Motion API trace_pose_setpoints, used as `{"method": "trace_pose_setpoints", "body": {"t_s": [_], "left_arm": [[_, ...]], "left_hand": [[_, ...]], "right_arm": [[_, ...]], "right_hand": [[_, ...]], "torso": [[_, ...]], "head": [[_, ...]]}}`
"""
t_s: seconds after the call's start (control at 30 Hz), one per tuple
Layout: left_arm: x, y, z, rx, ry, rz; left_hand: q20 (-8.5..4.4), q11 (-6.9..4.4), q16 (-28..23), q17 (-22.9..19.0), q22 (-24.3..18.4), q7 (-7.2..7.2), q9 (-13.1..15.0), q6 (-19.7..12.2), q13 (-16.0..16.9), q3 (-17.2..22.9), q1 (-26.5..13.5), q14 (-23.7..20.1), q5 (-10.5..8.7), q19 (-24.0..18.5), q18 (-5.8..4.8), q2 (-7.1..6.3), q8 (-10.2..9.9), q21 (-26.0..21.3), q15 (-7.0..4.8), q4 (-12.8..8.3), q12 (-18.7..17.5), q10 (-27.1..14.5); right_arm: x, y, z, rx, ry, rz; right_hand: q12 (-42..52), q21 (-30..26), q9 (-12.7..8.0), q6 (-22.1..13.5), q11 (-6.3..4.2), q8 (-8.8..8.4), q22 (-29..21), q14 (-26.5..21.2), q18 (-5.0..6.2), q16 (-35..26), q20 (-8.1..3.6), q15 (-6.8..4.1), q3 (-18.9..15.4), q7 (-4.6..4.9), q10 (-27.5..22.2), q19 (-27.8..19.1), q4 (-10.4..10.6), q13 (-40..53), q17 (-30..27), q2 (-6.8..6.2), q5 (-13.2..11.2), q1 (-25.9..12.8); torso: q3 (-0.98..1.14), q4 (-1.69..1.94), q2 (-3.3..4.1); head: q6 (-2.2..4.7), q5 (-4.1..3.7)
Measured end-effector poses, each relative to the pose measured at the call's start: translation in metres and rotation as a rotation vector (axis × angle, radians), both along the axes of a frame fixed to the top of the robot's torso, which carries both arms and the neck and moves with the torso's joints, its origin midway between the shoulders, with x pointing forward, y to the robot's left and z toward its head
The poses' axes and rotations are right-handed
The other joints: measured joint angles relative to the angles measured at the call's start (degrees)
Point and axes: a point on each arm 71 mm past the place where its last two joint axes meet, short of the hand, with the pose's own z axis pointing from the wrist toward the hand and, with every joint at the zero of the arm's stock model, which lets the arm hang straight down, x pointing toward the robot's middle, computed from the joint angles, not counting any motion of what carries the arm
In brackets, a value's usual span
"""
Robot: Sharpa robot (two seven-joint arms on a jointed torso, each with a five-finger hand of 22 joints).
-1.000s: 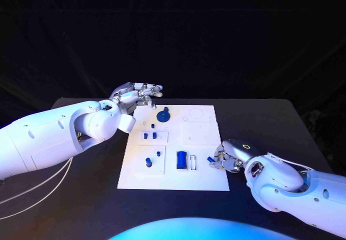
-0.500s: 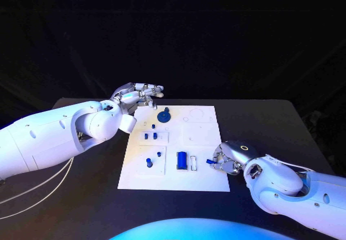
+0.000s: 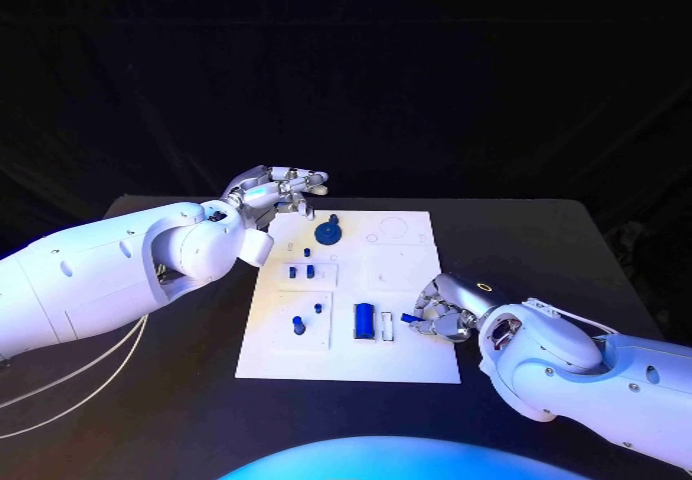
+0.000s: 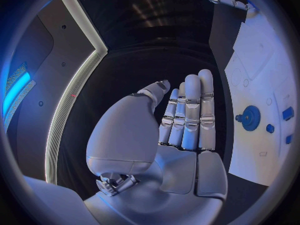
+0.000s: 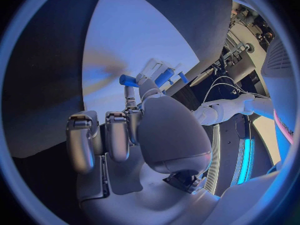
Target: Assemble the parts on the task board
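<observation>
Since the earlier head frame, the right robot hand [image 3: 446, 310] has moved only slightly leftward at the lower right edge of the task board [image 3: 410, 362], carrying a small blue part [image 3: 410, 319] with it. Its fingers are clamped on that part, which juts from the fingertips toward the blue block [image 3: 364, 319] and the pale slot [image 3: 385, 325] beside it; I judge it is being lined up with a seat there, though which seat cannot be told. In the right wrist view the same part [image 5: 129, 80] sticks out beyond the fingertips, with more blue pieces just past it.

At the upper left of the head view, the left robot hand [image 3: 278, 188] hovers off the board's far left corner, above the desk [image 3: 534, 250], fingers apart and holding nothing; it seems parked there to stay clear of the working arm. The left wrist view shows its fingers [image 4: 192, 110] straight and close together, empty.

On the board, a blue gear [image 3: 329, 233] stands near the top, two small blue pegs [image 3: 300, 271] sit in the middle-left panel, and another blue piece [image 3: 299, 324] sits lower left. The block and slot lie right beside the carried part, so they are the likeliest things to be knocked.
</observation>
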Motion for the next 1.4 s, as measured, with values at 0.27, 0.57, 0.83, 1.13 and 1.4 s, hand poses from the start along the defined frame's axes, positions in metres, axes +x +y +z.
{"method": "trace_pose_setpoints", "body": {"t_s": [0.27, 0.57, 0.83, 1.13, 1.4], "left_arm": [[-0.001, -0.001, 0.0, -0.001, 0.0, -0.003], [-0.001, -0.001, 0.0, -0.001, 0.0, -0.004], [-0.001, -0.001, 0.0, -0.001, 0.0, -0.005], [-0.001, -0.002, 0.001, -0.003, -0.001, -0.007], [-0.001, -0.001, 0.001, -0.003, -0.002, -0.006]], "left_hand": [[0.0, 0.0, 0.0, 0.0, 0.0, 0.0, 0.0, 0.0, 0.0, 0.0, 0.0, 0.0, 0.0, 0.0, 0.0, 0.0, 0.0, 0.0, 0.0, 0.0, 0.0, 0.0], [0.0, 0.0, 0.0, -0.1, 0.0, 0.0, 0.0, 0.0, 0.0, 0.0, 0.0, 0.0, 0.0, 0.0, 0.0, 0.0, 0.0, 0.0, 0.0, 0.0, 0.2, 0.0], [0.0, 0.0, 0.0, -0.1, 0.0, 0.0, 0.0, 0.0, 0.0, 0.0, 0.0, 0.0, 0.0, 0.0, 0.0, 0.0, 0.0, 0.0, 0.0, 0.0, 0.4, 0.0], [0.0, 0.0, 0.0, -0.1, -0.1, 0.21, 0.0, -0.2, 0.0, 0.0, 0.0, -0.1, 0.0, 0.0, 0.0, 0.0, 0.0, -0.2, 0.08, 0.0, 0.4, 0.0], [0.0, 0.0, 0.0, -0.1, 0.0, 0.2, 0.0, -0.2, 0.0, 0.0, 0.0, -0.1, 0.0, 0.0, 0.0, 0.0, 0.0, -0.2, 0.08, 0.0, 0.4, 0.0]], "right_arm": [[-0.001, 0.011, -0.004, 0.076, 0.08, -0.04], [0.0, 0.022, -0.013, 0.119, 0.149, -0.063], [0.002, 0.026, -0.017, 0.132, 0.181, -0.075], [0.005, 0.028, -0.02, 0.133, 0.2, -0.081], [0.007, 0.029, -0.021, 0.131, 0.203, -0.084]], "right_hand": [[0.1, 0.0, 0.0, 0.2, 0.0, 0.24, 0.0, 0.0, 0.0, 0.0, 0.0, 0.0, 1.5, 0.21, 0.0, 0.0, 1.0, -2.6, 0.0, -0.59, 0.2, -1.8], [0.0, 0.0, 0.5, 0.4, -1.0, 0.68, 0.0, 0.0, 0.0, 0.0, 0.0, -0.02, 3.3, 0.42, 1.0, 0.0, 4.2, -6.6, 0.0, -1.26, 0.5, -7.6], [0.2, 0.0, 0.5, 2.0, -1.65, 1.19, 0.0, -0.1, 0.0, 0.0, 0.0, -0.1, 2.5, -0.79, 1.7, 0.0, 6.3, -6.5, 0.0, -2.25, 2.0, -10.5], [0.4, 0.0, 0.9, 2.5, -1.64, 1.33, 0.0, -0.1, 0.0, 0.0, 0.01, -0.1, 1.6, -0.82, 1.7, 0.0, 7.6, -6.5, 0.0, -2.99, 1.9, -12.6], [0.4, 0.0, 1.0, 2.6, -1.64, 1.58, 0.0, -0.1, 0.0, 0.0, 0.01, -0.1, 1.0, -0.73, 1.7, 0.0, 8.2, -6.5, 0.0, -3.23, 1.3, -12.8]], "torso": [[0.03, -0.08, 0.02], [0.08, -0.08, -0.04], [0.07, -0.08, -0.04], [0.05, -0.08, -0.03], [0.06, -0.12, -0.05]], "head": [[-0.21, 0.05], [-0.37, 0.18], [-0.51, 0.31], [-0.63, 0.3], [-0.71, 0.74]]}}
